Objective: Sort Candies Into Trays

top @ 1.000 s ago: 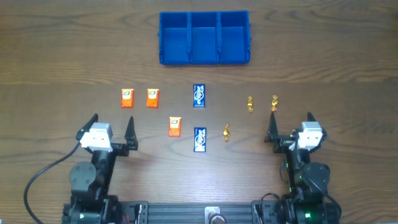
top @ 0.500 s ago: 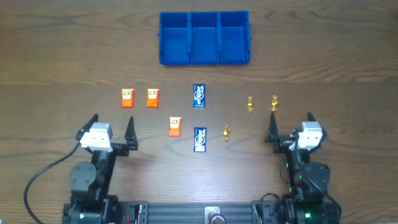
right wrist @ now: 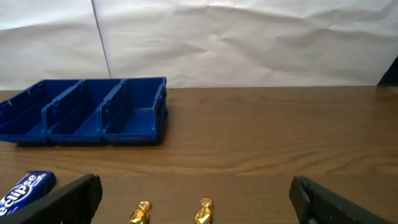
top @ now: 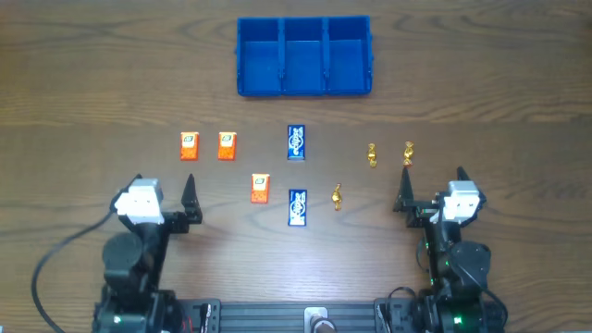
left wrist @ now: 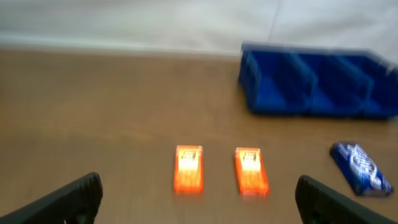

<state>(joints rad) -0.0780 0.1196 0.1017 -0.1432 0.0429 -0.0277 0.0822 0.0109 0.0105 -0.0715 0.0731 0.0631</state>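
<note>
top view, three orange packs (top: 189, 146), two blue bars (top: 296, 142), three gold sweets (top: 338, 195), blue three-bay tray (top: 304, 91), both jaws spread wide

Wood-grain table (top: 83, 102) — plastic tray (top: 303, 85)

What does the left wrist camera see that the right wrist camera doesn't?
Left wrist, not right wrist: two orange candies, side by side on the table.
Right wrist, not left wrist: two gold candies, also side by side.
Both: the blue tray with its three compartments, a blue candy lying apart from the tray, which looks to be the same one in each view, and the wooden table.
</note>
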